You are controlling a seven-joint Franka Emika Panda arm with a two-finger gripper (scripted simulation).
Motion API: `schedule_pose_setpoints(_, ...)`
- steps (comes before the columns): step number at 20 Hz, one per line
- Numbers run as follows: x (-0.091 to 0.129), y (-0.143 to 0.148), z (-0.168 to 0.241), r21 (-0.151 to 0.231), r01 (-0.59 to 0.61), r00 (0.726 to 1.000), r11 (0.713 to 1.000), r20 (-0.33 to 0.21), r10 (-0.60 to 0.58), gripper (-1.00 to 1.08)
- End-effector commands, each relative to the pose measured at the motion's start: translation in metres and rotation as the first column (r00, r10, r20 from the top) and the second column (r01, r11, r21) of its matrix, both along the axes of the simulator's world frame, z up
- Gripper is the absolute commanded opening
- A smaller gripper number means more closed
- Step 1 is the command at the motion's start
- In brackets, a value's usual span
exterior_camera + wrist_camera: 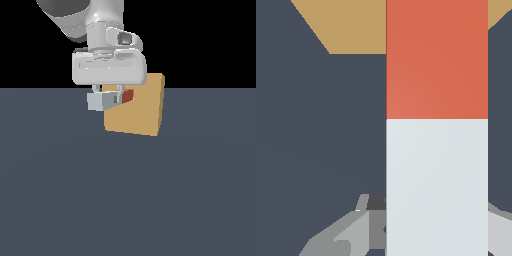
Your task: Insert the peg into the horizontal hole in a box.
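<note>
— What have you got on screen?

— I count one tan cube-like box (137,112) on the dark grey floor (125,200), well in from its edges, and one long square bar, the peg (106,100), half red-orange and half pale grey-white. I can't make out the hole in the box; the arm covers that face.

— And the pincer?

— My one white gripper (107,95) is clamped on the peg's pale half, holding it level above the floor. The red end points at the box; whether it has entered, I cannot tell.
</note>
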State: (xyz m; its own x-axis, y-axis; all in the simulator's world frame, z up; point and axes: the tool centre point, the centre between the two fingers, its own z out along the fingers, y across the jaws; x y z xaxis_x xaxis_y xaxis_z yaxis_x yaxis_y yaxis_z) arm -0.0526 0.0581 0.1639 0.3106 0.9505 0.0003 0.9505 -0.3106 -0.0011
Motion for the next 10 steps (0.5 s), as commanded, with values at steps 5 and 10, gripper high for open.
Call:
schedule_pose_setpoints(5, 0.002, 0.006, 0.0, 0.0, 0.0, 1.0, 1.0, 0.0, 0.0, -1.0)
schedule_pose_setpoints(10, 0.009, 0.03, 0.0, 0.001, 0.0, 1.0, 1.0, 0.001, 0.0, -1.0)
